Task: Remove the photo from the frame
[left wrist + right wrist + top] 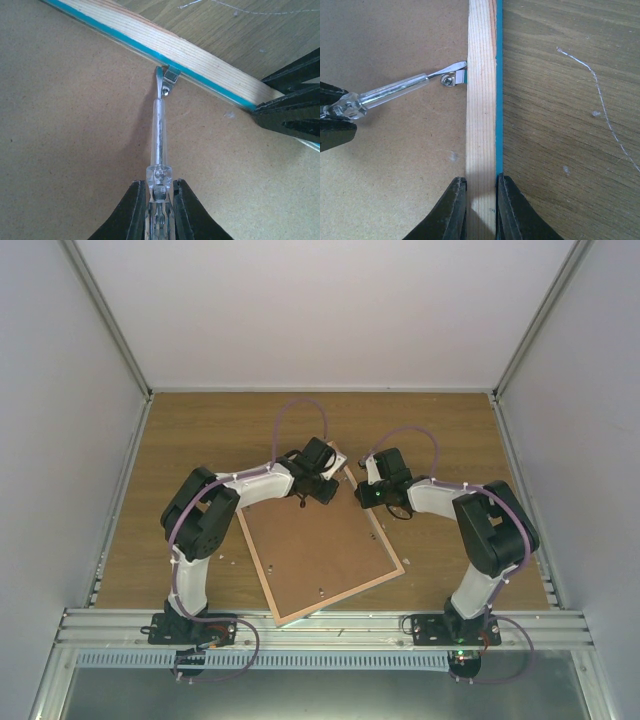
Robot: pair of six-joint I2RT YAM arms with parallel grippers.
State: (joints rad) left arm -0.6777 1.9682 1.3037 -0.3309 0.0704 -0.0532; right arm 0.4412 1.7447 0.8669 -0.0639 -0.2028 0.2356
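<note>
The frame (320,552) lies face down on the wooden table, its brown fibreboard back (75,125) up, with pale wood edging (481,110) and a turquoise rim. My left gripper (159,187) is shut on a clear-handled screwdriver (160,140). The screwdriver's tip rests at a small metal retaining clip (169,80) by the frame's right edge. My right gripper (481,185) is shut on the frame's wood edging, just below the clip (451,77). The screwdriver (395,92) comes in from the left there. The photo is hidden under the back panel.
A thin loose thread (600,100) lies on the table right of the frame. White enclosure walls stand on three sides. A metal rail (320,625) runs along the near edge, and the frame's near corner reaches it.
</note>
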